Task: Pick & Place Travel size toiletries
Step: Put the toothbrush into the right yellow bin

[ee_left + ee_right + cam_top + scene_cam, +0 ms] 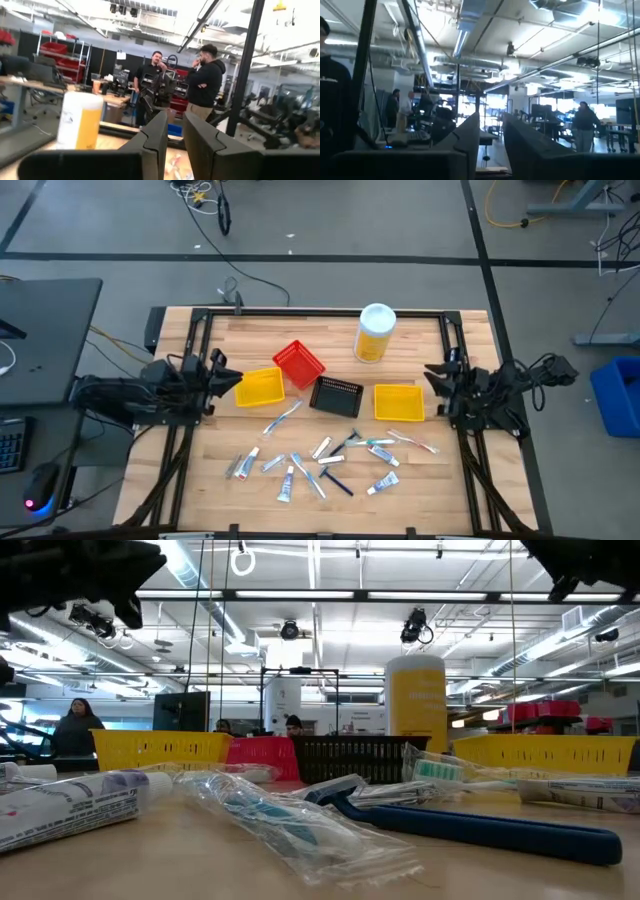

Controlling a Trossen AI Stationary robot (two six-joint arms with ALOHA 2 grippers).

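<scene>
The travel size toiletries (320, 460) lie scattered flat on the near half of the wooden bench (200, 490), between the two arms and in front of the row of bins. Long axes vary. A wrapped toothbrush (283, 420) near the left yellow bin (260, 388) runs diagonally. A blue-handled razor (337, 481) lies diagonally near the middle of the group, head toward the bins. A second toothbrush (413, 442) at the right end lies slightly tilted from the bench's width. Small white tubes (383, 483) point in mixed directions. No item touches a bin.

In the low view, the blue-handled razor (470, 824) extends across the foreground to the right, a clear-wrapped toothbrush (290, 820) lies beside it, and a white tube (70, 805) sits at the left. Print on the tube is visible but not readable.

Behind the toiletries stand, left to right, the left yellow bin, a red bin (298, 363) tilted on one corner, a black bin (335, 394) and a right yellow bin (398, 402). A large yellow bottle with a white lid (375, 332) stands upright behind them. Its label cannot be read.

The left gripper (228, 378) is held at the bench's left edge, just beside the left yellow bin. Its fingers (155, 140) are slightly spread with a narrow gap, holding nothing. The right gripper (436, 375) is held at the right edge, near the right yellow bin. Its fingers (470, 135) show a similar narrow gap and hold nothing.

People stand in the room beyond the bench.
</scene>
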